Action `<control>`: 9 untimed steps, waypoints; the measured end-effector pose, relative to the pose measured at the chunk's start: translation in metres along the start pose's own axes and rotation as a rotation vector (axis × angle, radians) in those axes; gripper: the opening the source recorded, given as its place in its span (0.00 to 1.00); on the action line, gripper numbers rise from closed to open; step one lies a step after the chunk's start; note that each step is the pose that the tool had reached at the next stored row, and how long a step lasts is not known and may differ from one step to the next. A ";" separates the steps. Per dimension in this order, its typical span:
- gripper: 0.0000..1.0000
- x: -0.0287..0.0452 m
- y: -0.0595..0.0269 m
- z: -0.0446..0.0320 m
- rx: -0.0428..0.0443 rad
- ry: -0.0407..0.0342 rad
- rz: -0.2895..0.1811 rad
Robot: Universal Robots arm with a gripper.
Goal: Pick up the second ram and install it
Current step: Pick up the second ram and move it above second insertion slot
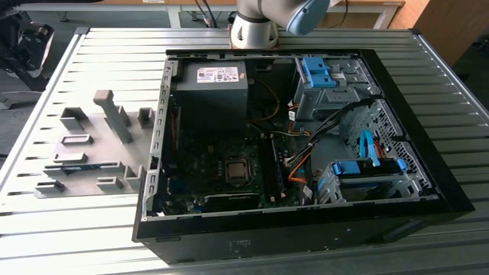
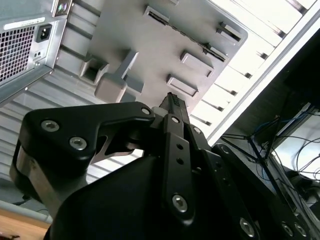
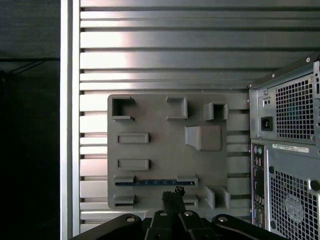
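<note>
The second ram (image 1: 77, 168) is a thin blue stick lying on edge between low blocks of the grey fixture plate (image 1: 91, 143), on the exterior view's left of the open computer case (image 1: 306, 229). In the first wrist view the ram (image 3: 155, 182) runs across the plate just ahead of my gripper (image 3: 173, 194). The gripper hangs high above the plate, apart from the ram, with its black fingers pressed together and nothing between them. In the second wrist view the gripper (image 2: 172, 100) points down at the plate (image 2: 150, 45).
The case lies open on a ribbed metal table (image 1: 114, 46), showing the motherboard with its processor socket (image 1: 237, 170), a power supply (image 1: 214, 86) and blue drive cages (image 1: 367, 172). A tall grey post (image 1: 114, 114) rises from the fixture plate. The arm's base (image 1: 256, 26) stands behind the case.
</note>
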State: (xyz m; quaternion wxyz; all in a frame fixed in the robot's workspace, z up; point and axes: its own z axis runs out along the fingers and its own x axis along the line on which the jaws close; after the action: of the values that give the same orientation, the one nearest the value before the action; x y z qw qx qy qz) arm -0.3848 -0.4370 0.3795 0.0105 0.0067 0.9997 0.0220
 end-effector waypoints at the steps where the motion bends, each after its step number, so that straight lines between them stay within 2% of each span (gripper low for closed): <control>1: 0.11 0.0000 0.0000 0.0001 -0.0005 0.0007 -0.017; 9: 0.11 0.0000 0.0000 0.0002 -0.0029 0.0070 -0.160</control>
State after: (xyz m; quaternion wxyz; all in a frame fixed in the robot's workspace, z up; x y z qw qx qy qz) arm -0.3847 -0.4370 0.3792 0.0087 -0.0731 0.9970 0.0225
